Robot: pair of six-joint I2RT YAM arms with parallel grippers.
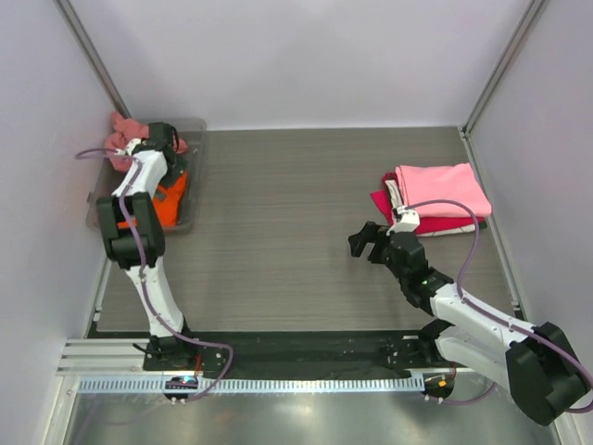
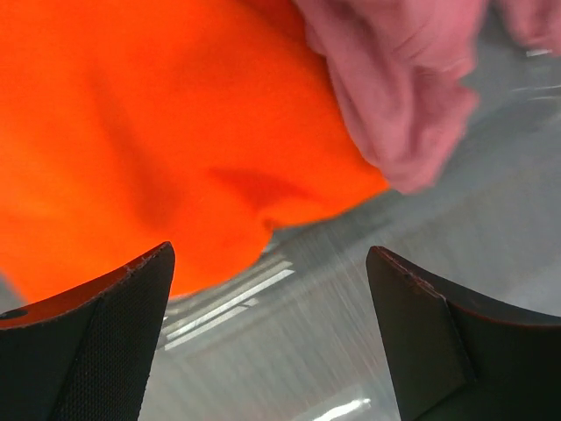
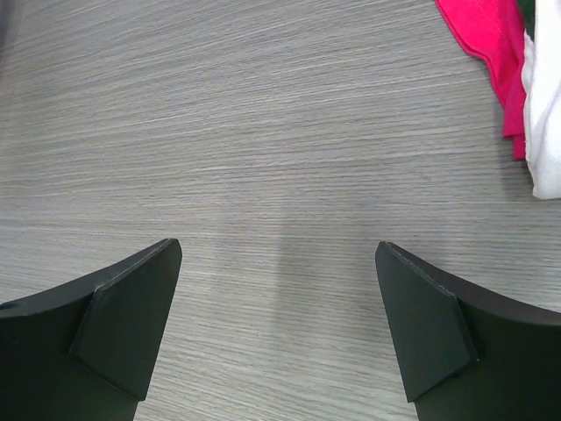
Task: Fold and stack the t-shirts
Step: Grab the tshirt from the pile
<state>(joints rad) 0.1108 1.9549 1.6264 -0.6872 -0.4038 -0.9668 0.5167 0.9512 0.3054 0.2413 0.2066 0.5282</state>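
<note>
Two shirts look done to me: the light pink shirt (image 1: 443, 188) lies folded on top of the crimson red shirt (image 1: 381, 201) in a stack by the right edge of the counter (image 1: 296, 195), toward the far corner. A strip of white cloth (image 3: 545, 132) shows between them; I cannot tell what it is. Two are left, by my reckoning. The orange shirt (image 2: 131, 132) and the salmon-pink shirt (image 2: 412, 79) sit bunched and unfolded in the clear tray (image 1: 196, 158) at the far left corner, the salmon one crumpled partly over the orange. So I'd put the job about halfway.

My left arm is stretched far forward along the left edge and bent down into the tray. Its pincer (image 2: 272, 254) is spread wide and holds nothing, poised just above the orange cloth's edge and the tray floor. My right arm reaches in from the near right corner. The right pincer (image 3: 279, 250) is also spread and empty, hanging over bare counter beside the stack without touching it.
</note>
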